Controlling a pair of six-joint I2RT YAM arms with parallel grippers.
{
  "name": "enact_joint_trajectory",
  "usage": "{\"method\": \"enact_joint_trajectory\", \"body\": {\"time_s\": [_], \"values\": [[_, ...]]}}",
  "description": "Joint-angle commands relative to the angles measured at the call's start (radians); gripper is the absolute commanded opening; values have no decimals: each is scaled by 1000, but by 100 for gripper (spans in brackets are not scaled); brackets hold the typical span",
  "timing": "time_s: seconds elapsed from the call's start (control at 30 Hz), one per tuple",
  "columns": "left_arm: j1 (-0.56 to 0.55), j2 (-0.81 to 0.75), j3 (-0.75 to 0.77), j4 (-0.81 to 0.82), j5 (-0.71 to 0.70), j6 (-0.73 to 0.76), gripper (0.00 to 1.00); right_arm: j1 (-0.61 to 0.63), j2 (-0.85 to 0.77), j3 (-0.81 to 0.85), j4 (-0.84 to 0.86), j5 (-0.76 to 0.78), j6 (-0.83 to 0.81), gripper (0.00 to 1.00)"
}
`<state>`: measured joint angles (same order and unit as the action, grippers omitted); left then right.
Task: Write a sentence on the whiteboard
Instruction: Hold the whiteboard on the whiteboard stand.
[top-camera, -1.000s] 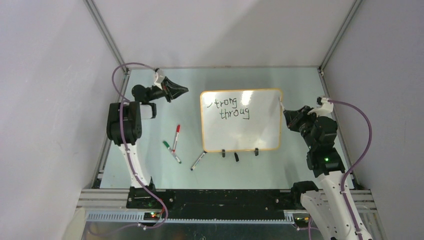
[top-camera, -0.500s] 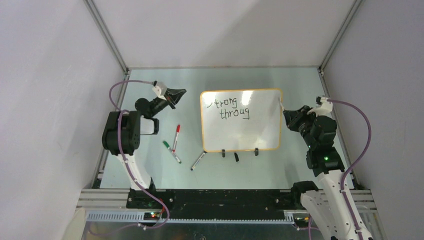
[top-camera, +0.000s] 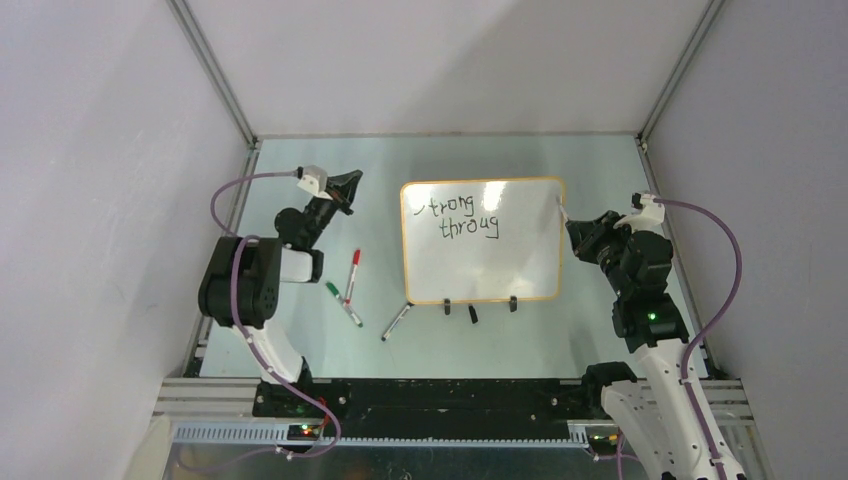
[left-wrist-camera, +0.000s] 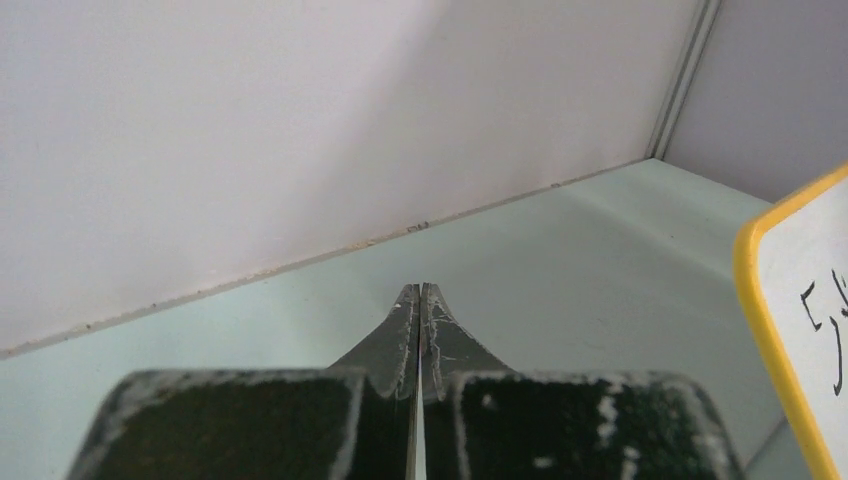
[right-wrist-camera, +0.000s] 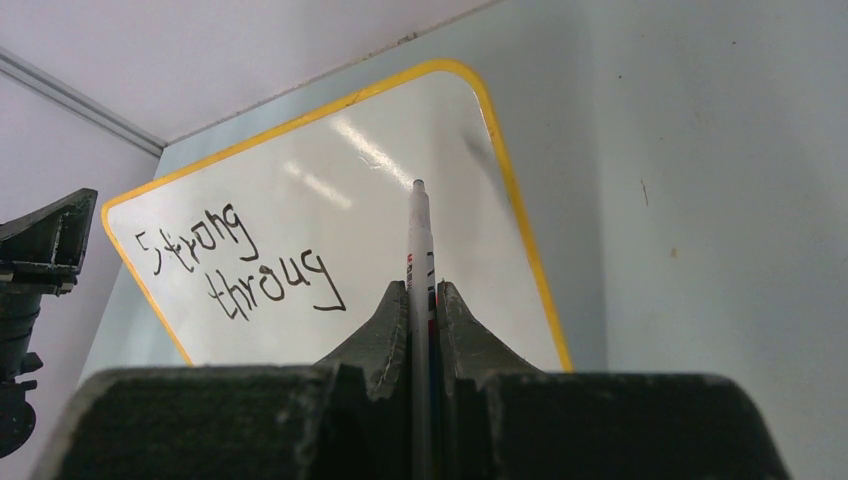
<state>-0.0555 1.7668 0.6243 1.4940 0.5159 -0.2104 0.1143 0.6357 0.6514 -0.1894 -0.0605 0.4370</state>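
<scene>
The whiteboard (top-camera: 490, 265), white with an orange-yellow rim, stands propped up in the middle of the table. The sentence (top-camera: 462, 218) on it reads "Strong" over "throug" in black. My right gripper (top-camera: 565, 215) hovers at the board's upper right edge, shut on a white marker (right-wrist-camera: 418, 230) whose tip points over the board (right-wrist-camera: 400, 170), right of the lettering (right-wrist-camera: 240, 265). My left gripper (top-camera: 350, 180) hangs left of the board, shut with nothing in it. In the left wrist view its jaws (left-wrist-camera: 420, 290) press together, and the board's rim (left-wrist-camera: 760, 300) shows at the right.
Loose markers lie left of the board: a red one (top-camera: 353, 268), a green one (top-camera: 331, 289) and a black one (top-camera: 397, 321). A black cap (top-camera: 473, 313) lies between two clip feet (top-camera: 447, 306) at the board's near edge. Walls enclose the table.
My left gripper has stayed shut and turned, tilting up toward the back wall. The right arm and marker stayed put.
</scene>
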Motion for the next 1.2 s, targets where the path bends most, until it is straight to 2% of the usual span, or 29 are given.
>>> {"method": "enact_joint_trajectory", "body": {"time_s": [0.0, 0.27, 0.33, 0.37, 0.43, 0.47, 0.57, 0.67, 0.8, 0.93, 1.03, 1.1, 1.13, 1.17], "values": [[15, 35, 33, 40, -51, -61, 0, 5, -7, 4, 29, -1, 7, 0], [30, 56, 60, 42, 13, -97, 0, 5, -14, 3, 26, -1, 7, 0], [33, 90, 88, 25, 2, -232, 0, 5, -15, 3, 27, -1, 7, 0], [48, 153, 137, 33, 18, -385, 0, 5, -16, 3, 26, -1, 7, 0], [84, 196, 182, 41, 30, -505, 0, 5, -19, 4, 24, 3, 6, 0], [71, 176, 131, 41, -23, -473, 0, 4, -24, 3, 23, 6, 6, 0], [22, 53, 55, 10, -88, -247, 0, 5, -26, 4, 20, 11, 6, 0], [17, 45, 54, -22, -97, -233, 1, 5, -23, 3, 24, 4, 6, 0], [-6, 8, -14, -5, -208, -166, 2, 5, -27, 3, 20, 8, 5, 0], [-73, -119, -53, -160, -331, -10, 3, 5, -26, 3, 22, 10, 5, 0], [-152, -189, -54, -366, -501, 131, 4, 4, -25, 4, 22, 6, 5, 0], [-191, -205, -23, -480, -546, 179, 22, 6, -26, 3, 22, 7, 5, 0], [-197, -206, -21, -487, -553, 178, 49, 6, -26, 2, 21, 6, 5, 0], [-199, -208, -31, -477, -570, 171, 83, 5, -27, 3, 22, 8, 5, 0]]}}
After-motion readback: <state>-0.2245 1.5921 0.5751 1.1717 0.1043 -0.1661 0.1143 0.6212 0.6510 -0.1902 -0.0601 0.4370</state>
